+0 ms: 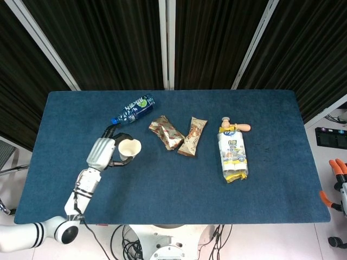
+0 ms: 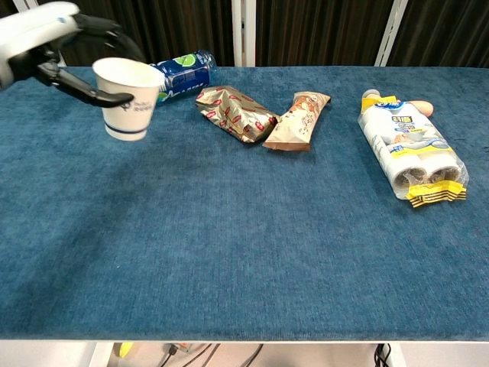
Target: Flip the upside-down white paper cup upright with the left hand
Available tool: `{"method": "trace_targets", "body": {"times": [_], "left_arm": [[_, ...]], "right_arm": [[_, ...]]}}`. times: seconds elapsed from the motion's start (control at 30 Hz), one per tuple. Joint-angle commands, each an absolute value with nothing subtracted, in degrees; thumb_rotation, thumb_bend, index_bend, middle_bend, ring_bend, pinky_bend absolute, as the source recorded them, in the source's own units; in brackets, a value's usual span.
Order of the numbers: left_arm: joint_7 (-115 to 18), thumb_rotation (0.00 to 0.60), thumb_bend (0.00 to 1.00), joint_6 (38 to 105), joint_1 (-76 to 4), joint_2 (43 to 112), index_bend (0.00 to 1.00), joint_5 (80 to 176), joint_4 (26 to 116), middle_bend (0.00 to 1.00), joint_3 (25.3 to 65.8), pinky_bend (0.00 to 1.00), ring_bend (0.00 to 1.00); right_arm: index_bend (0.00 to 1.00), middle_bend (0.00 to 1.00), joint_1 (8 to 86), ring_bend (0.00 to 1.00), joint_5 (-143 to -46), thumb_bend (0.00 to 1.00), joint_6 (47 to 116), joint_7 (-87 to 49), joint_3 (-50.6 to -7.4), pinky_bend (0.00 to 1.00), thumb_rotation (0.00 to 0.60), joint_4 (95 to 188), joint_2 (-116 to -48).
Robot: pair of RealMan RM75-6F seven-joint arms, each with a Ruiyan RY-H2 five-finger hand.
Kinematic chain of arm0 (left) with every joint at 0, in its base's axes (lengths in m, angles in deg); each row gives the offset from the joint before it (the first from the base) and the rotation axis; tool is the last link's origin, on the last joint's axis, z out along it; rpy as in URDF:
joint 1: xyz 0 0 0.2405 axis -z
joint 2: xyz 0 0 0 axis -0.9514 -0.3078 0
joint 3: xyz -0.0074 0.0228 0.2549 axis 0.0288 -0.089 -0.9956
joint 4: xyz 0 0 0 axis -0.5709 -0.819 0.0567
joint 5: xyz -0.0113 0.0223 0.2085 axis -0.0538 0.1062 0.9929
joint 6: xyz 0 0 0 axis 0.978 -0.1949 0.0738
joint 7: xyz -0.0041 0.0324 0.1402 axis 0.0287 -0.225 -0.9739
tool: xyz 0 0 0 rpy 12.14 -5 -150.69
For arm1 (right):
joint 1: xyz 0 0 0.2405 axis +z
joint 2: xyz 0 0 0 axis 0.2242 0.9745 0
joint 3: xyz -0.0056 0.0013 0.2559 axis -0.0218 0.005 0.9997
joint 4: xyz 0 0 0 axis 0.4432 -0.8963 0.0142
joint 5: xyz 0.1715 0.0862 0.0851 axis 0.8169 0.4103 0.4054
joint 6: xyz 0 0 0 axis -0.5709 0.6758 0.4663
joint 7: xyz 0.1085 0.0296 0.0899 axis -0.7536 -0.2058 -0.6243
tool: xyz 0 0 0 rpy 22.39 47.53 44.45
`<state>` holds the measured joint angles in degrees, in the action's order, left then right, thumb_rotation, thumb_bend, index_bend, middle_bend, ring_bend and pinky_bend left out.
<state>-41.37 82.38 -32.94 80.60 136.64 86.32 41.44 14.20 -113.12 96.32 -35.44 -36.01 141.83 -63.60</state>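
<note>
The white paper cup (image 2: pixel 127 101) with blue print is mouth-up, nearly upright, at the table's left side. My left hand (image 2: pixel 53 46) grips it around the rim and upper wall, fingers (image 2: pixel 103 95) wrapped across its front. In the head view the cup (image 1: pixel 129 147) shows its open mouth, with the left hand (image 1: pixel 103 153) on its left side. The cup's base is held above the cloth. My right hand (image 1: pixel 337 181) hangs off the table's right edge with fingers apart, holding nothing.
A blue bottle (image 2: pixel 183 73) lies just behind the cup. Two snack wrappers (image 2: pixel 235 113) (image 2: pixel 299 120) lie mid-table, and a white and yellow packet (image 2: pixel 409 149) lies at the right. The blue cloth table (image 2: pixel 244 252) stretches toward the front edge.
</note>
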Motion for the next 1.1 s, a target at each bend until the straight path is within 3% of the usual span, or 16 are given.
{"method": "trace_targets", "body": {"times": [0.03,0.37,0.9,1.1], "left_arm": [[-27.31,0.600,0.24,86.48,-39.34,87.75,0.34,142.60,73.68,0.35,42.49,0.07,0.05],[-18.99,0.600,0.24,86.53,-42.19,94.64,0.34,146.14,60.61,0.35,42.10,0.06,0.05],[-15.55,0.600,0.24,85.79,-44.00,99.42,0.33,148.75,51.41,0.34,42.71,0.06,0.05],[-13.57,0.600,0.24,85.36,-44.48,100.05,0.29,149.67,49.75,0.28,42.61,0.06,0.05]], "right_arm": [[0.00,0.00,14.16,0.00,-113.33,0.28,96.58,-35.70,-36.04,0.00,0.600,141.79,-63.70],[0.00,0.00,13.30,0.00,-116.90,0.28,101.39,-40.95,-36.08,0.00,0.600,142.94,-62.24],[0.00,0.00,13.43,0.00,-116.41,0.28,100.87,-41.08,-36.15,0.00,0.600,142.61,-62.38],[0.00,0.00,13.32,0.00,-116.16,0.28,100.82,-41.03,-36.18,0.00,0.600,142.71,-62.30]]}}
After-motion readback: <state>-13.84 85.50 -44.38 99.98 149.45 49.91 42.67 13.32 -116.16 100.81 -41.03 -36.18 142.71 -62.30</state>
